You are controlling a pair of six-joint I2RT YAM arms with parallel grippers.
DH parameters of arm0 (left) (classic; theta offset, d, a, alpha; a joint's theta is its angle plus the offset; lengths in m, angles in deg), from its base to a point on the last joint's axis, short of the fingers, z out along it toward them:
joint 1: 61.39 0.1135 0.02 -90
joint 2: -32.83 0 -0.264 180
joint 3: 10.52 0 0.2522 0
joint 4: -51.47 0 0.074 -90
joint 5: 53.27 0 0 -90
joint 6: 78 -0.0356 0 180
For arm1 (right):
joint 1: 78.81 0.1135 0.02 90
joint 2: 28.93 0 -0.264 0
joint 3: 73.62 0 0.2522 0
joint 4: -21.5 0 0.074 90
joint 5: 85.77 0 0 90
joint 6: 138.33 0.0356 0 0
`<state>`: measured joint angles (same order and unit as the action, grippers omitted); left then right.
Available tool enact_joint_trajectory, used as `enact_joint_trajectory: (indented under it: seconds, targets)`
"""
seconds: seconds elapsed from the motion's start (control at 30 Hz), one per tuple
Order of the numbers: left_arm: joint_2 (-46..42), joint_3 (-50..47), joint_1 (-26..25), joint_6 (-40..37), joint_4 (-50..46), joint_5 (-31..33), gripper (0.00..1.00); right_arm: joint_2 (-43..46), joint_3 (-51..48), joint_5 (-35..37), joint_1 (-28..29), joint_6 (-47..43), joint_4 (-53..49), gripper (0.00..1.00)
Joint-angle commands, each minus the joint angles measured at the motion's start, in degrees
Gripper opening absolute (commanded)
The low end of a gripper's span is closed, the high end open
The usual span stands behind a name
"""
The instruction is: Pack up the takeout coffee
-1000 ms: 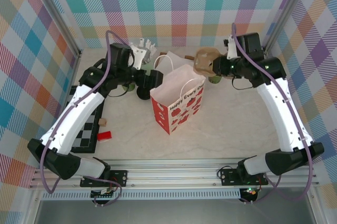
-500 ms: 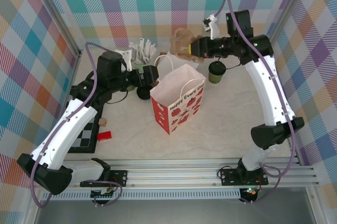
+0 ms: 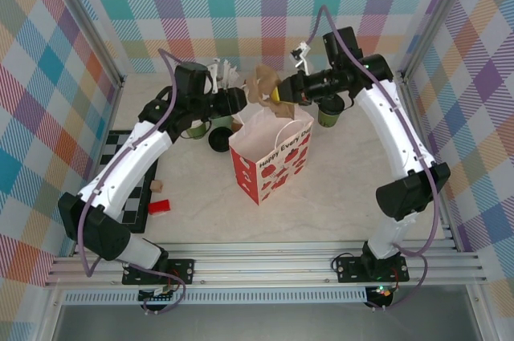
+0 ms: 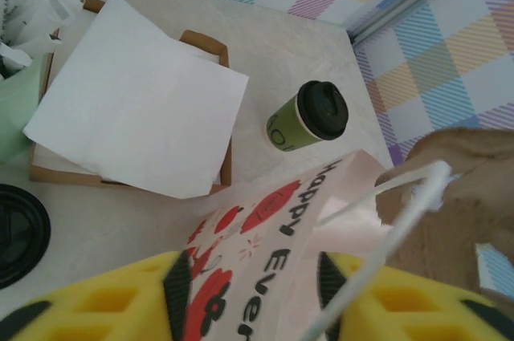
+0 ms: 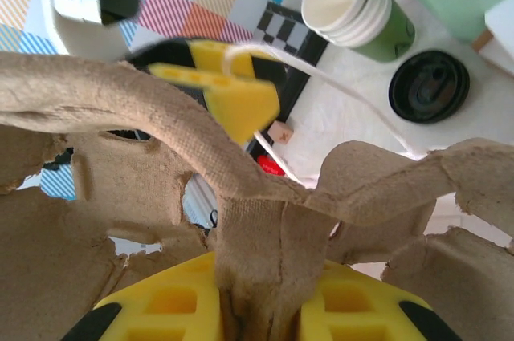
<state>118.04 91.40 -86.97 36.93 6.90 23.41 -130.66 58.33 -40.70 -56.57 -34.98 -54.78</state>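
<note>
The takeout coffee (image 3: 328,114), a green cup with a black lid (image 4: 309,116), stands on the table behind the bag's right corner, free of both grippers. The white paper bag (image 3: 270,156) with red hearts stands open in the middle. My left gripper (image 3: 237,101) is half open and closing above the bag's left side, by its handle. My right gripper (image 3: 279,93) is shut on the centre rib of a brown cardboard cup carrier (image 5: 273,229), which hangs over the bag's mouth (image 3: 262,83).
A stack of lidless cups (image 3: 197,126) and a loose black lid (image 3: 218,141) sit left of the bag. White napkins on a wooden tray (image 4: 136,108) lie behind it. A checkered mat (image 3: 128,196), a red block (image 3: 158,206) and a small cube (image 3: 157,187) lie front left.
My right arm has swung left, carrying the carrier from beside the coffee to above the bag's mouth. My left gripper has moved a little and partly closed.
</note>
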Motion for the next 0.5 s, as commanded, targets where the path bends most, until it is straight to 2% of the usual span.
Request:
enact_joint_trajectory:
  seconds: [0.0,0.13,0.2,0.47]
  targets:
    - [1.09,2.92,1.59,-0.85,1.73,-3.85,0.28,0.34,-0.95,-4.12,0.07,-3.00,-3.78,0.03]
    - [2.51,5.71,1.71,-3.76,-1.18,-5.09,0.07,0.77,-3.67,-2.97,0.78,-4.24,-5.92,0.02]
    - [3.31,7.48,1.76,-5.48,-3.33,-5.70,0.00,1.77,-5.55,-1.99,1.08,-4.49,-6.60,0.03]
    - [5.60,12.26,2.72,-8.41,-8.26,-9.73,0.00,5.30,-10.84,9.49,4.30,-2.23,-10.37,0.04]
